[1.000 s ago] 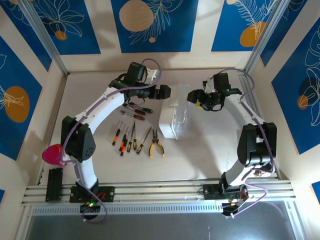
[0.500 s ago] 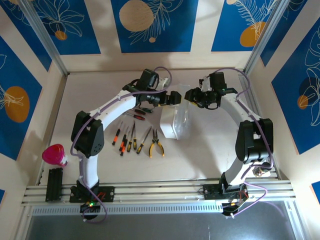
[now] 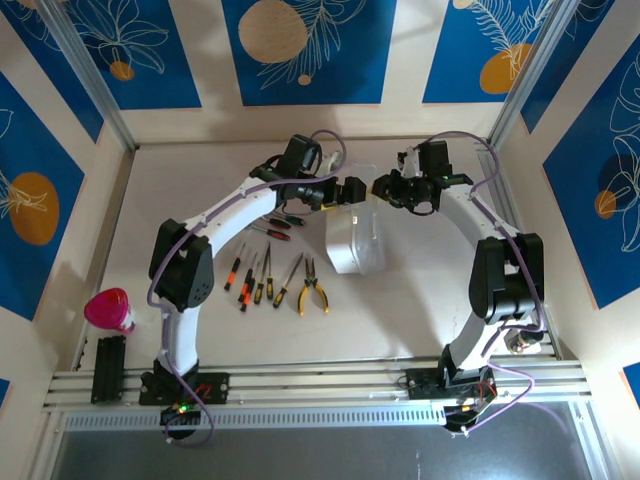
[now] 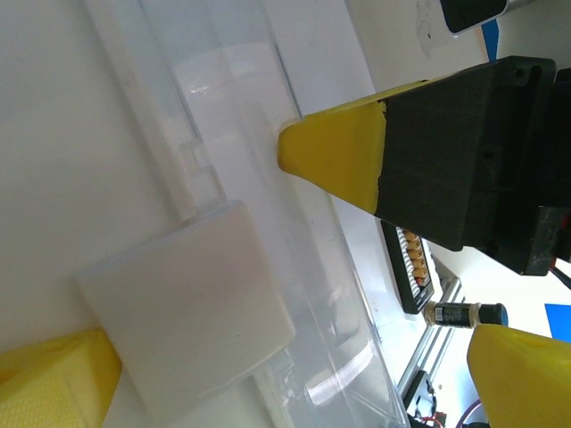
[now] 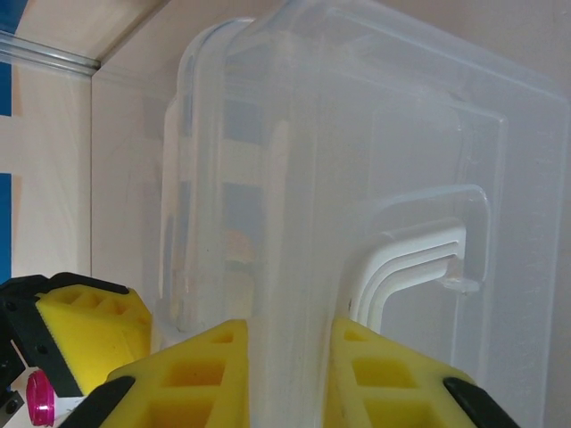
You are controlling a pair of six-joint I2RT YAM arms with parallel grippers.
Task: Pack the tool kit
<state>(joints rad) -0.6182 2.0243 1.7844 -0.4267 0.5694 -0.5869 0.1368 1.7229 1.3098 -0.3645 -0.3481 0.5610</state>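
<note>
Pale beige table, walled on three sides by beige boards with blue panels showing orange circles and white leaf outlines; slanted aluminium posts in back corners, aluminium rails along near edge, grey strip below, even light

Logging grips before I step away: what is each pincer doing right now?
Left pincer: open, holding nothing.
Right pincer: closed on the wall of the clear case.
</note>
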